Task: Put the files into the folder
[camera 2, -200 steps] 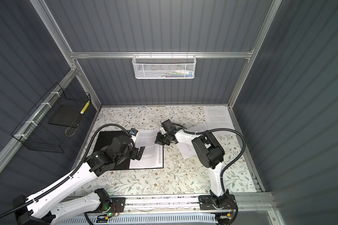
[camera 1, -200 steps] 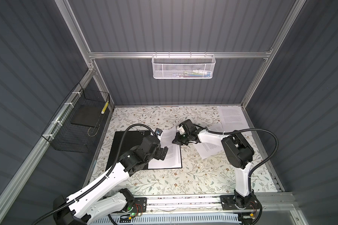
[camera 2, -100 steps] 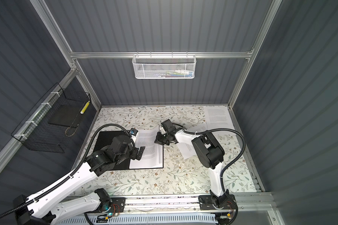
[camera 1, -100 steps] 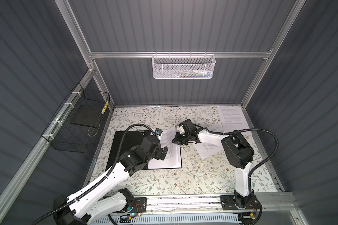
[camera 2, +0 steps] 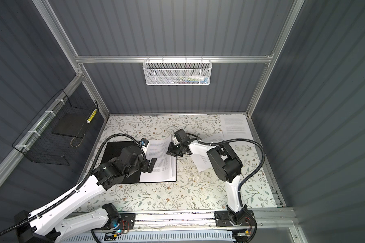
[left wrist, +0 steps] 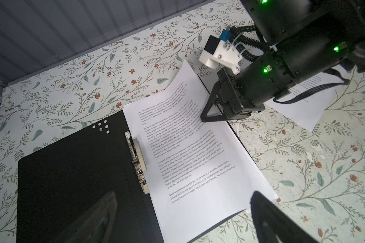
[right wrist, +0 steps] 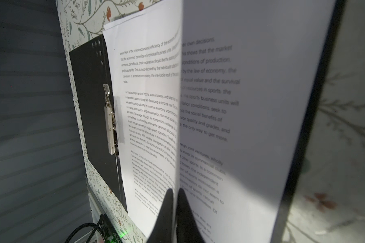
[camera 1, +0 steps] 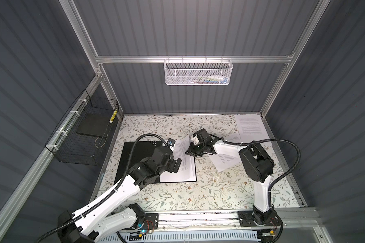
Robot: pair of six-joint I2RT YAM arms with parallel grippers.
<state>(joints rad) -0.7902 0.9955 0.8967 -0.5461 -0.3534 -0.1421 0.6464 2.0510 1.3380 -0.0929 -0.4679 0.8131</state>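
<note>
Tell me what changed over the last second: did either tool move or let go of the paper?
No visible change. The right tool still pinches the edge of the top sheet in the open folder; the left tool still hovers open above it. The loose sheet at the far right lies where it was.

I count one open folder (camera 1: pixel 143 149), black inside, with one metal clip (left wrist: pixel 138 155) at its spine. The printed sheets (left wrist: pixel 188 147) stacked on it number at least two; the exact count I cannot tell. On the floral table (camera 1: pixel 177 195) I make out two more: one far-corner sheet (camera 1: pixel 249 125) and one sheet under my right arm (camera 1: pixel 224 163). Two baskets hang on the walls: one white mesh basket (camera 1: pixel 197 72) and one black wire basket (camera 1: pixel 80 147). My grippers are two: left gripper (left wrist: pixel 183 195) and right gripper (right wrist: pixel 175 192).
</note>
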